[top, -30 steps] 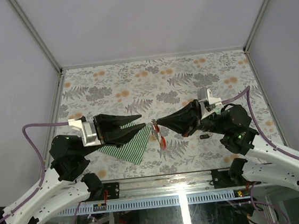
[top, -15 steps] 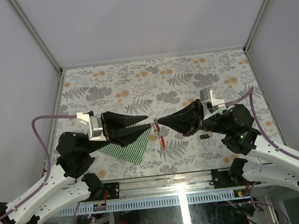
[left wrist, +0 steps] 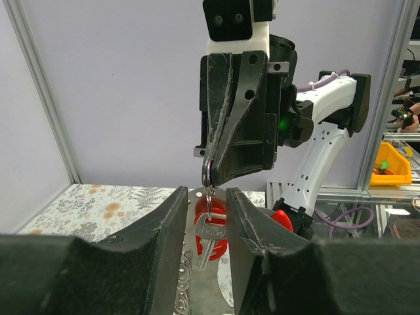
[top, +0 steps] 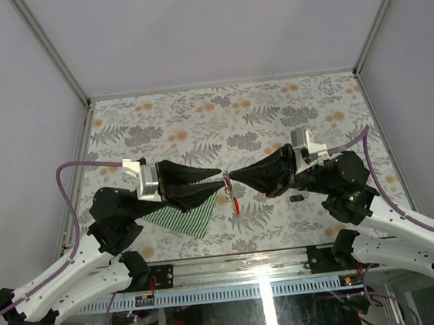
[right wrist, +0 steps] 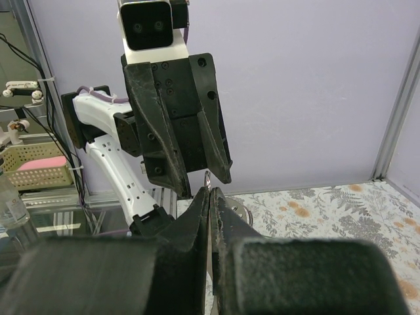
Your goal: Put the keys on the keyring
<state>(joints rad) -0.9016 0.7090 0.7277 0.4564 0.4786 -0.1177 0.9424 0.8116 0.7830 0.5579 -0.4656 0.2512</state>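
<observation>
Arms meeting nose to nose above the table [top: 274, 110].
The left gripper [top: 222, 177] has just slid in, its half-spread fingers [left wrist: 157, 249] flanking 1 key [left wrist: 210, 237] that hangs from the keyring [left wrist: 207, 176]. The right gripper [top: 232, 176] pinches that ring; threading looks close.

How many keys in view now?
1 certain: a silver metal key hangs from the thin grey keyring pinched by the right gripper, between the left gripper's open jaws. A small dark piece on the table beside the right arm may be another; too small to tell.
</observation>
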